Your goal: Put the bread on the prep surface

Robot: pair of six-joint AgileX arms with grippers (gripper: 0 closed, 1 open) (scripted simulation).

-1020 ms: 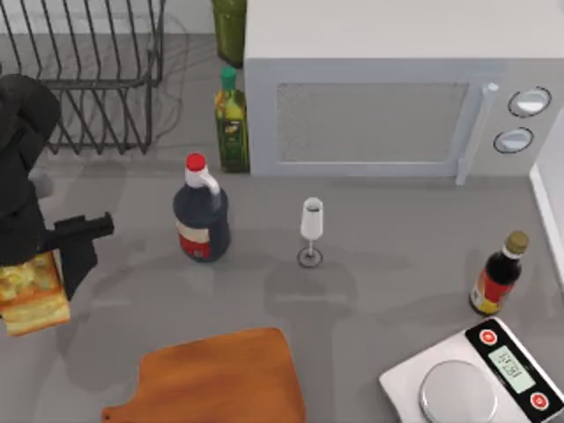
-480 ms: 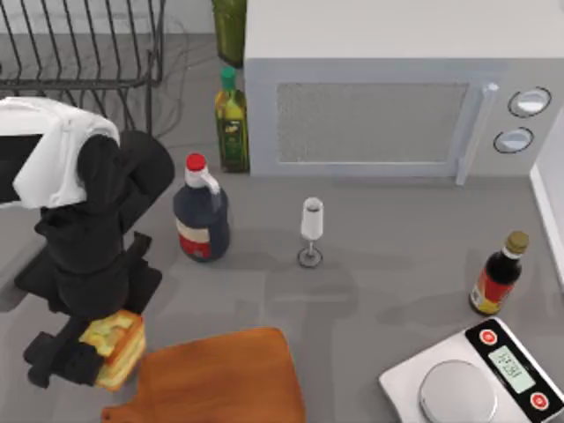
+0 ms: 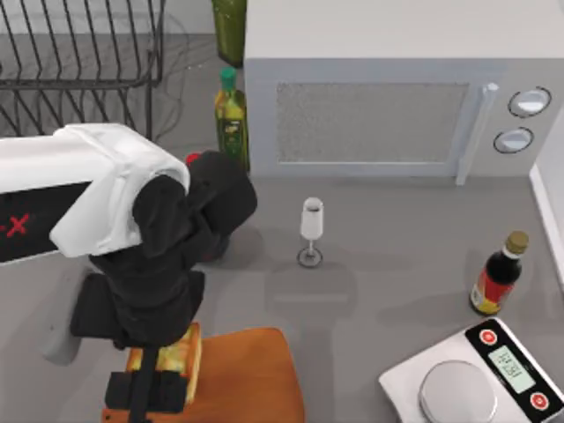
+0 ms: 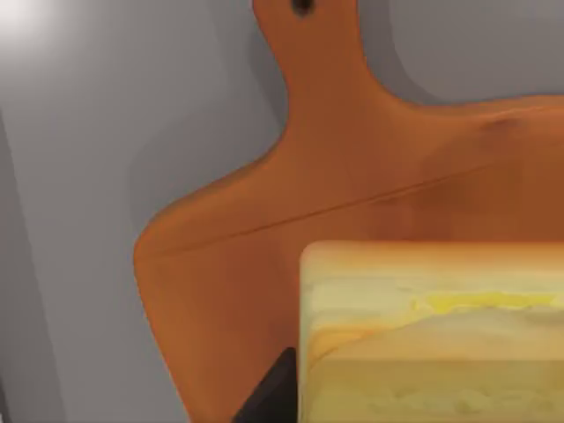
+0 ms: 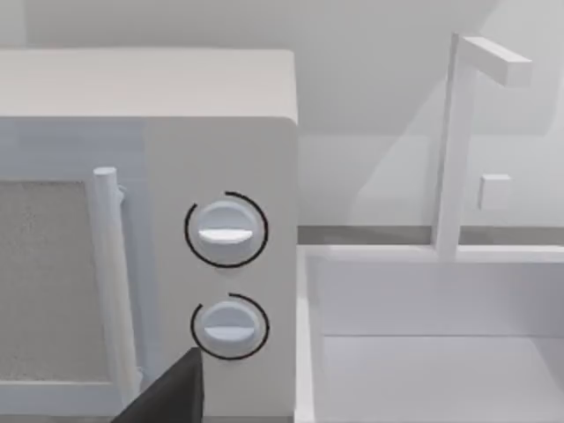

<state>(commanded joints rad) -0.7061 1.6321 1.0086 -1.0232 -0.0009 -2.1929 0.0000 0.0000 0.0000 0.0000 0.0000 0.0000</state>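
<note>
Currently the left gripper pinches the golden-yellow, brown-crusted bread chunk between its jaws, above the left end of the flat orange-brown wooden cutting board, near its handle.

A red "X" mark shows on the black panel of the left arm at the far left of the top view. The white kitchen scale at the lower right has a small grey display with digits too small to read. The olive oil bottle and the soy sauce bottle carry labels with no legible words.
</note>
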